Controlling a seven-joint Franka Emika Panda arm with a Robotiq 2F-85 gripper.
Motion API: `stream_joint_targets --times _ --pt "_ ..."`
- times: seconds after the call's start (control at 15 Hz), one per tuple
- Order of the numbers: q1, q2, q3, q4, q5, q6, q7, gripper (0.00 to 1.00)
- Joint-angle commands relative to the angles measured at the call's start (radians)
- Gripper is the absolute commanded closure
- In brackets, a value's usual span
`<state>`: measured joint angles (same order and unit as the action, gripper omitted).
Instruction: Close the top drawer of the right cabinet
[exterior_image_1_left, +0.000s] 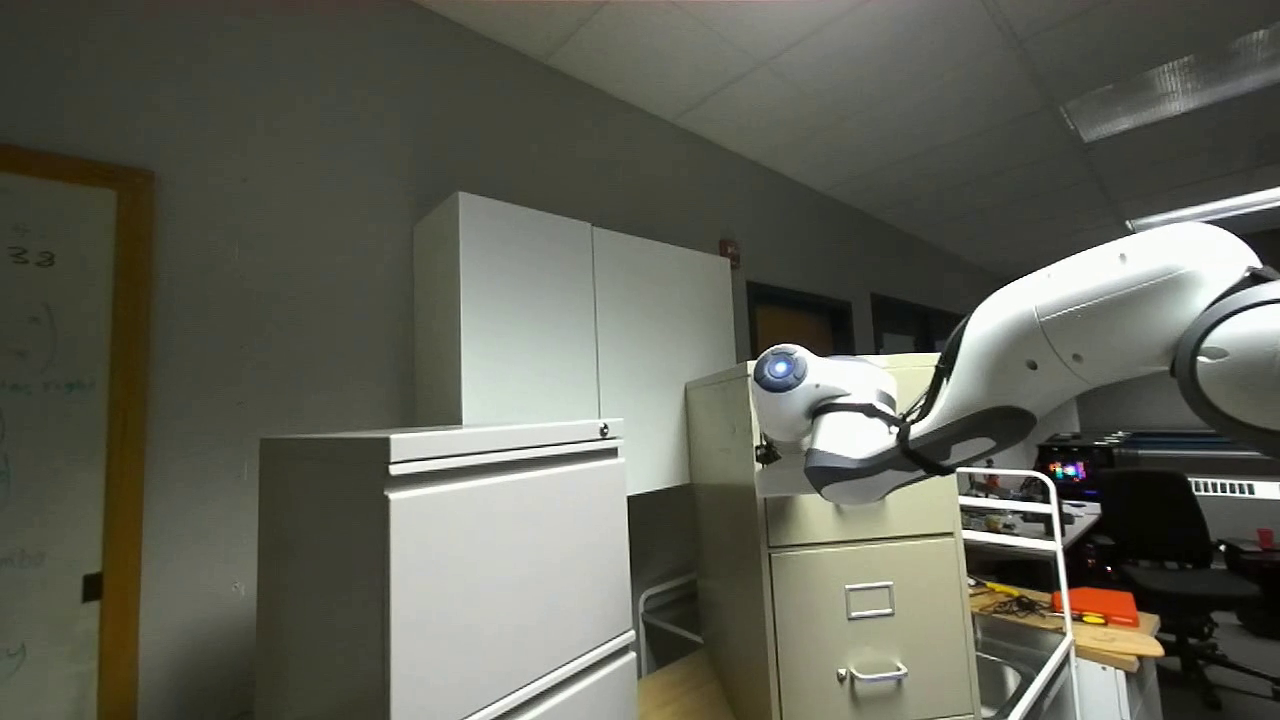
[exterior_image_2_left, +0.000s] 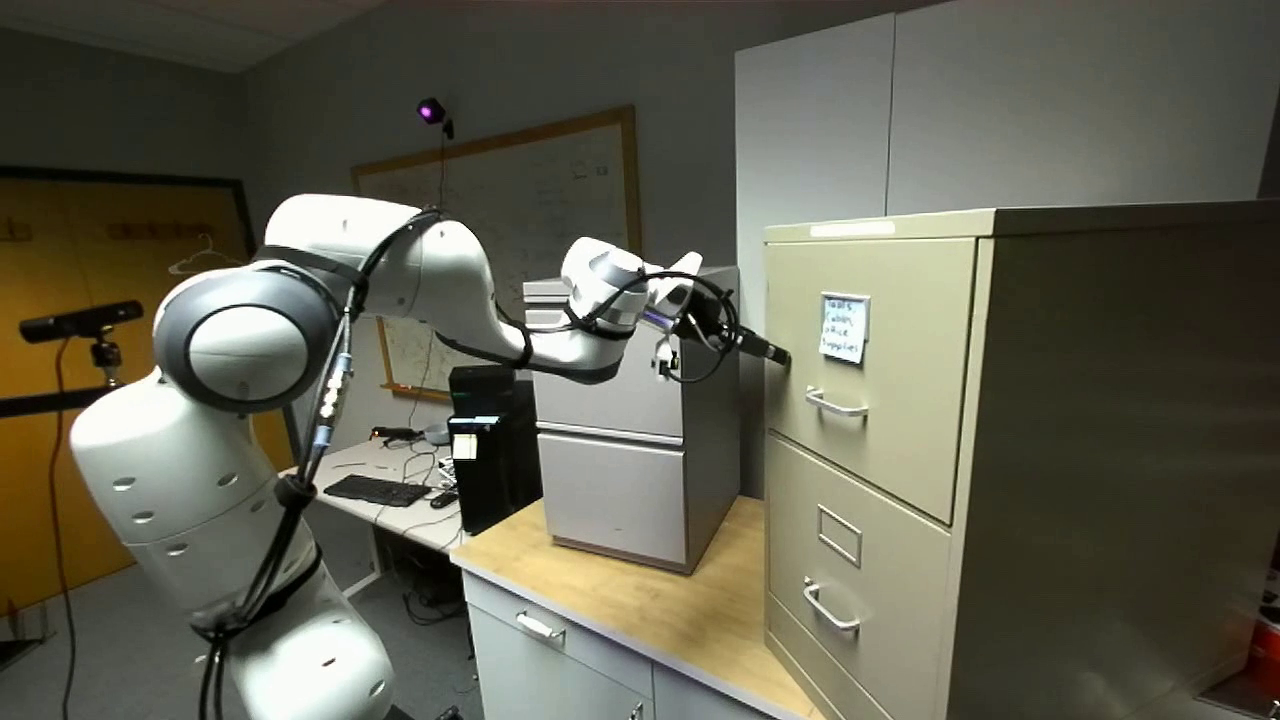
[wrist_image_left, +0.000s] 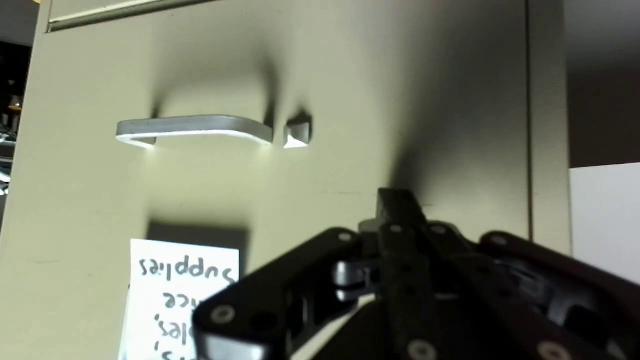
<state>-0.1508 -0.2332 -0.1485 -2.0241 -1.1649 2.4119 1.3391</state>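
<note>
The jaws are standing closed on nothing, at or just off the drawer (exterior_image_2_left: 890, 375). It is sitting apparently flush, uppermost in the cabinet (exterior_image_2_left: 1100, 460); closing is looking nearly done, calling for a confirming push, then withdrawal.

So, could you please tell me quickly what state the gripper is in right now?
Gripper: closed, holding nothing, its tip at the front of the top drawer; whether it touches cannot be told.
</note>
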Motion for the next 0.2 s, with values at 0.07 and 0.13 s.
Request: stream_joint_targets --times 0.07,0.13 --pt "-0.009 0.163 -0.022 0.155 0.059 0.074 -0.074 1.0" --pt "-0.009 0.164 -0.02 0.157 0.069 0.063 -0.082 1.0"
